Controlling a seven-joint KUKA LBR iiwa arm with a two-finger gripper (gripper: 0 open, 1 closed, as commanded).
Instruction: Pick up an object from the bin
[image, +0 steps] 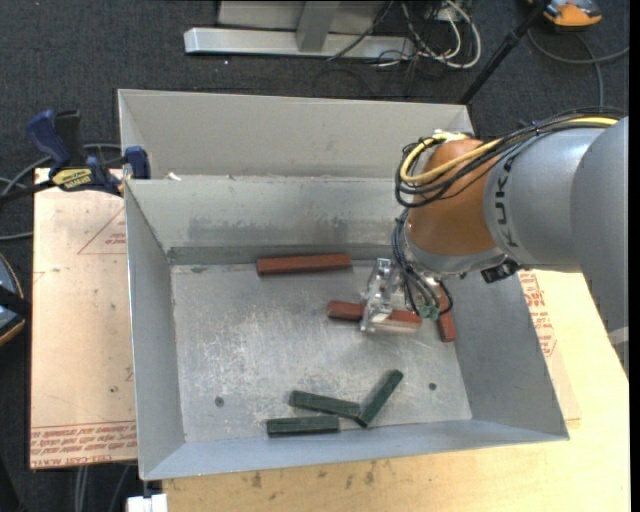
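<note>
Gripper (380, 305): low over the bin floor, right of centre. You cannot tell from this view whether it is open or closed.

Directly beneath it, apparently touching, is a short red-brown bar (345, 312). Its long axis runs roughly 9 to 3 o'clock, and an end shows on either side of the gripper. You are therefore near the bar's middle. My judgement is that a grasp must close across the 12–6 line.

- At 3–4 o'clock, just beside: small red piece (446, 326).
- At 10–11 o'clock, apart: longer red-brown bar (303, 264), near the back wall of the grey bin (150, 300).
- At 6–7 o'clock, well apart: three dark green bars (315, 403), touching one another.
</note>
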